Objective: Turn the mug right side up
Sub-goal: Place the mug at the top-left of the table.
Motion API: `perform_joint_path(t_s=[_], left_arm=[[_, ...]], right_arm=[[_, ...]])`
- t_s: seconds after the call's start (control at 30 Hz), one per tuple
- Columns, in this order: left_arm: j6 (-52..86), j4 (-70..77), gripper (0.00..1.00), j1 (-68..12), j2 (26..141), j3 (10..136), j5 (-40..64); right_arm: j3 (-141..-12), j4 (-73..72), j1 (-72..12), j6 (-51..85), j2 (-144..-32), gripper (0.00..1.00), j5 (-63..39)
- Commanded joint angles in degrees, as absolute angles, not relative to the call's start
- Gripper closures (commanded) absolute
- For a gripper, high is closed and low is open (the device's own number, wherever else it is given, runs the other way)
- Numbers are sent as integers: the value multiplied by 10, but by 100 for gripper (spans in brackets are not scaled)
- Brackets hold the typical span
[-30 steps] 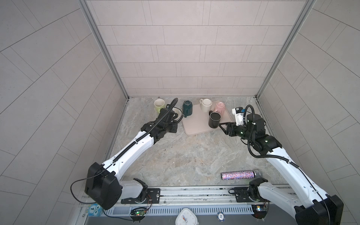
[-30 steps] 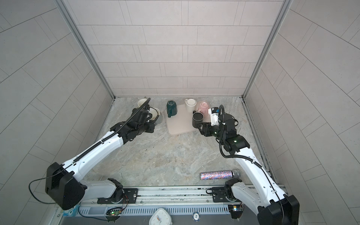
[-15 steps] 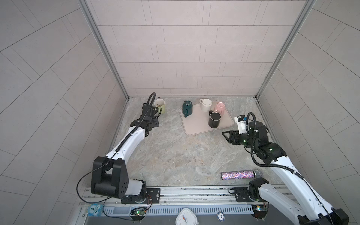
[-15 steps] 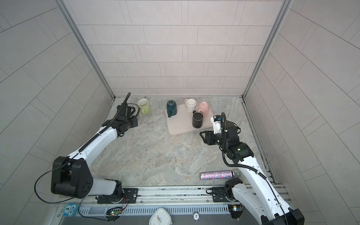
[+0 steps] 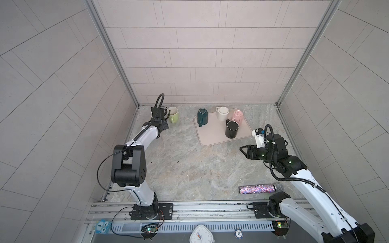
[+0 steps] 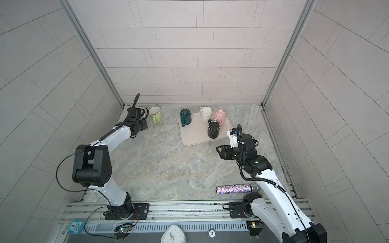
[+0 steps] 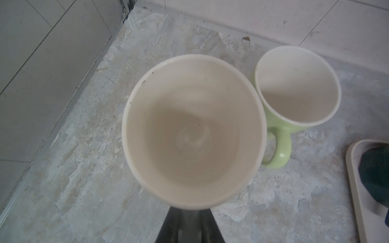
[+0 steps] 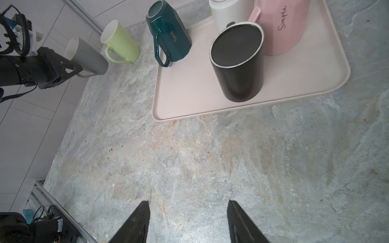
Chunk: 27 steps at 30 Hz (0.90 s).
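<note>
Biggest worry first: the tall grey ceramic mug with the cream inside (image 8: 88,55) was gripped only by its handle, with the left gripper (image 8: 72,69) clamped shut on it. A swivel in the jaws could be expected if anything got bumped. It was also held at a lean, mouth aimed up toward the wrist camera, so if it were let go like that it'd probably be tipped onto its side. Whether its base was touching the marbled stone countertop (image 8: 189,157) couldn't be told. The pale green ceramic mug (image 5: 173,114) was parked just beside it, rims nearly touching in the left wrist view, so a knock during set-down was judged quite possible.

Location-wise, the mug itself was hidden under the left wrist in both top views. That wrist was seen left of centre in the upper half of the frame, just left of the green mug and well off the flat pink plastic tray (image 5: 212,137).

Looks: matte grey outside, cream glaze inside, slightly flared, empty, a few dark specks near the rim.

The right gripper (image 8: 188,203) was seen with fingers spread and nothing held, above bare counter.
</note>
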<state>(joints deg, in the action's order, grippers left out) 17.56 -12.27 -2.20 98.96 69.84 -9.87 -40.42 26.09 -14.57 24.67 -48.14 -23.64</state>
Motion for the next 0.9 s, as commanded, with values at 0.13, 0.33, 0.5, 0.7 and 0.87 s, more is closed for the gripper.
perform_joint_path(t_s=[0.13, 0.33, 0.5, 0.7, 0.87], left_arm=[[154, -81, 100, -13, 1034, 766, -105], [151, -80, 100, -12, 1061, 779, -104], [156, -80, 100, -5, 1080, 786, -98], [164, -64, 100, -4, 1092, 780, -93], [167, -65, 100, -5, 1101, 779, -81]], right_arm=[[-401, 270, -143, 245, -465, 40, -209], [-396, 269, -143, 243, -469, 40, -208], [-397, 273, -144, 239, -473, 40, -208], [-396, 273, -144, 237, -477, 40, -207], [-392, 273, -144, 239, -480, 40, -208]])
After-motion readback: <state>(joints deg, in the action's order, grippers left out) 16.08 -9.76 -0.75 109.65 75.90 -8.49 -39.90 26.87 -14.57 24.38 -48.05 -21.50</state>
